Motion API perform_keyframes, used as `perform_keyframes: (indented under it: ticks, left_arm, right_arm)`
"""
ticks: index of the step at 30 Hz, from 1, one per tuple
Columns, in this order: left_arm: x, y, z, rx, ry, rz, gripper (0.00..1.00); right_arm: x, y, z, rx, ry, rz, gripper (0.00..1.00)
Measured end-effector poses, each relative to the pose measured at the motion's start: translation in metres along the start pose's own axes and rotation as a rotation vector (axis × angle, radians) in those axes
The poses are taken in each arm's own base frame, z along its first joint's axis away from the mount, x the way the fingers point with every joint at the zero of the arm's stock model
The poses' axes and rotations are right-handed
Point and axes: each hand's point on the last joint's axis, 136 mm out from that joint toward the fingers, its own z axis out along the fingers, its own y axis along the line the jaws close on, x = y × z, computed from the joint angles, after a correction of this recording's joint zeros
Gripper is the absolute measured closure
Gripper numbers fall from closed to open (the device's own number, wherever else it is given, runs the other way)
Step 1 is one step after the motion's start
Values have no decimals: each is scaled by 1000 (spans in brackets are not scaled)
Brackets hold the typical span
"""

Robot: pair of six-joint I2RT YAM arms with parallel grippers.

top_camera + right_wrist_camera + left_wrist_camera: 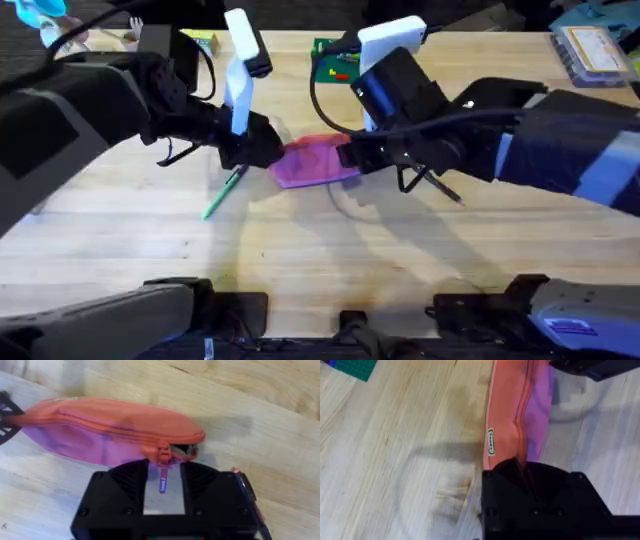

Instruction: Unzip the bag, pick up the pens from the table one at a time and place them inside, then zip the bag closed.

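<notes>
- Nearest me in the overhead view I have bare table (330,260), light wood planks.
- Further out, at mid-table, the bag (315,163) is held up off the table between my two arms, its long axis running left to right.
- My left hand (262,152) sits at the bag's left end. From its wrist camera the fingers (520,477) are closed on the end of the bag (520,405), the pink fabric running straight away from them.
- My right hand (350,157) is at the bag's right end. In its wrist view the zipper slider and the small pull (163,480) hang in the gap between the two fingers (131,480), and the zipper line looks shut except for a gap between the slider and the bag's right end. I cannot tell whether the fingers are actually pressing the pull or just standing on either side of it.
- The green pen (224,192) lies on the table just beside the left hand, slanting toward me and to the left, apart from the bag.
- A slim dark pen (445,190) lies under the right arm, near the bag's right end.
- Beyond the bag, at the far edge, a small green board (330,58) shows partly behind the right arm.
</notes>
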Motion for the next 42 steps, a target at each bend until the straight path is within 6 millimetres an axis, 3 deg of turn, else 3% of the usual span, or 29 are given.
perform_keyframes:
  ticks: [4, 11, 19, 32, 42]
  left_arm:
    - [0, 0, 0, 0, 0, 0, 959]
    - [0, 0, 0, -1, -1, 1, 959]
    - [0, 0, 0, -1, 0, 1, 959]
    - [0, 0, 0, -2, 0, 1, 959]
    - [0, 0, 0, -1, 0, 1, 959]
  right_arm:
    - [0, -2, 0, 7, -2, 2, 723]
    - [-1, -2, 0, 7, -2, 3, 776]
    - [-3, -2, -4, 2, -13, 6, 955]
    - [-4, -2, -5, -1, -18, 7, 971]
    - [-20, 1, -30, -46, -105, 22, 971]
